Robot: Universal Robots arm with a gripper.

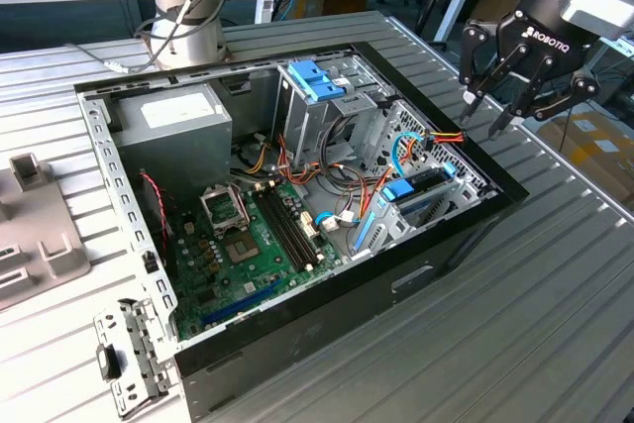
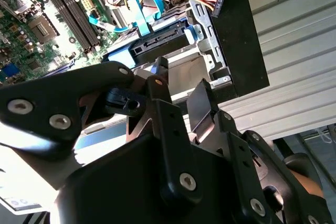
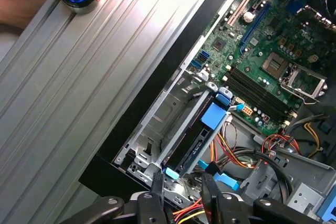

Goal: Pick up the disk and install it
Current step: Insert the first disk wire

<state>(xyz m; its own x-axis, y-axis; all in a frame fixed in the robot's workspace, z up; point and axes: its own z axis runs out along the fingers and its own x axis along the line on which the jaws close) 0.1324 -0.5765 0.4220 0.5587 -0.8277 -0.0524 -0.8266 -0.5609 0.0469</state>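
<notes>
I've got the black gripper (image 1: 487, 121) hanging in the upper right of the exterior view, over the rim of the open black computer case (image 1: 327, 329) on the ribbed grey metal table (image 1: 555, 324). Its fingers are part open with nothing between them. The flat dark disk with bright blue plastic rails (image 1: 424, 195) lies right of centre inside the case. In the first wrist view I see it (image 3: 194, 137) in the silver metal drive cage (image 3: 157, 124), near the green motherboard (image 3: 262, 56).
</notes>
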